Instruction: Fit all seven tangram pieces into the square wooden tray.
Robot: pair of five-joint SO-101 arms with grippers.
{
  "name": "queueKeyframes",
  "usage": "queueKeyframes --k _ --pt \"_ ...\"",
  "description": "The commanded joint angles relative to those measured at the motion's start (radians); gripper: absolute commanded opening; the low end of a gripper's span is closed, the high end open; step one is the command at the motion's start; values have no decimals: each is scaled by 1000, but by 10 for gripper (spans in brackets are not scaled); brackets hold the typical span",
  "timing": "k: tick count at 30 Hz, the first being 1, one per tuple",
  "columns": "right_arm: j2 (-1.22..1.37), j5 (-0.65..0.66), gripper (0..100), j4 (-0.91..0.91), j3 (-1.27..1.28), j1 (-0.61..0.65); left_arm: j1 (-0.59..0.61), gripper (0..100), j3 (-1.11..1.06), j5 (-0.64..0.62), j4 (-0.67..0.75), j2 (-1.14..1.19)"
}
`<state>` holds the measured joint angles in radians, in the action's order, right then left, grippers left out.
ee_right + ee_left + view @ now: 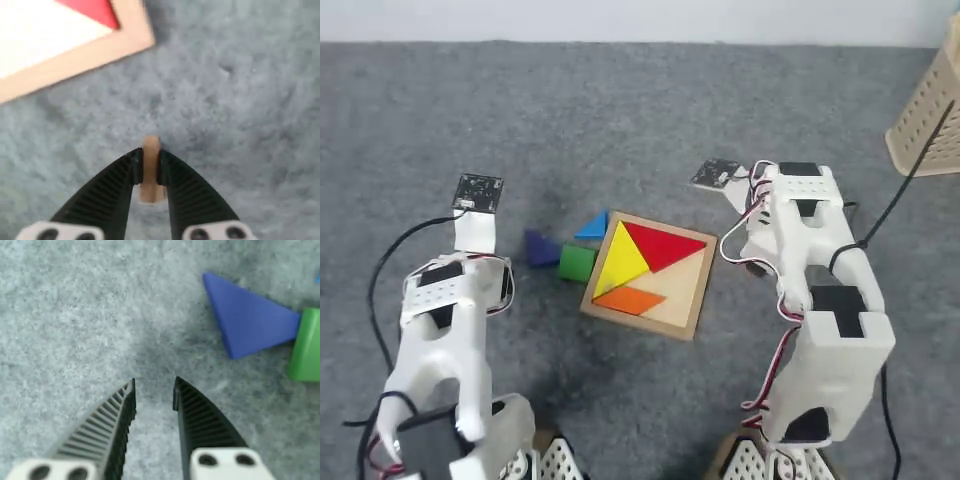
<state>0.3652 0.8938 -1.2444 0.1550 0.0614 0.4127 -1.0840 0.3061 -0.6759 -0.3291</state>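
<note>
The square wooden tray [703, 290] lies mid-table and holds a red triangle [665, 245], a yellow triangle [618, 262] and an orange piece [630, 299]. Just off its left side lie a light blue triangle [592, 227], a green square [577, 262] and a dark blue triangle [540, 246]. My left gripper [155, 382] is open over bare carpet, a short way from the dark blue triangle [250, 322] and green square [305, 345]. My right gripper [150, 151] is shut on a small tan wooden piece [151, 142], held on edge near the tray's corner [75, 60].
Grey carpet covers the table. A beige slatted basket [930, 110] stands at the back right. The left arm [460, 290] and right arm [800, 230] flank the tray, with cables trailing beside each.
</note>
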Motion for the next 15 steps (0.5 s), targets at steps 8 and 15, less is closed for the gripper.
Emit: queueKeyframes --k 8,15 --pt "-21 -60 118 -110 -29 -41 -3 120 4 -8 21 -40" --pt "-10 -66 58 -108 -21 -99 -3 120 4 -8 21 -40"
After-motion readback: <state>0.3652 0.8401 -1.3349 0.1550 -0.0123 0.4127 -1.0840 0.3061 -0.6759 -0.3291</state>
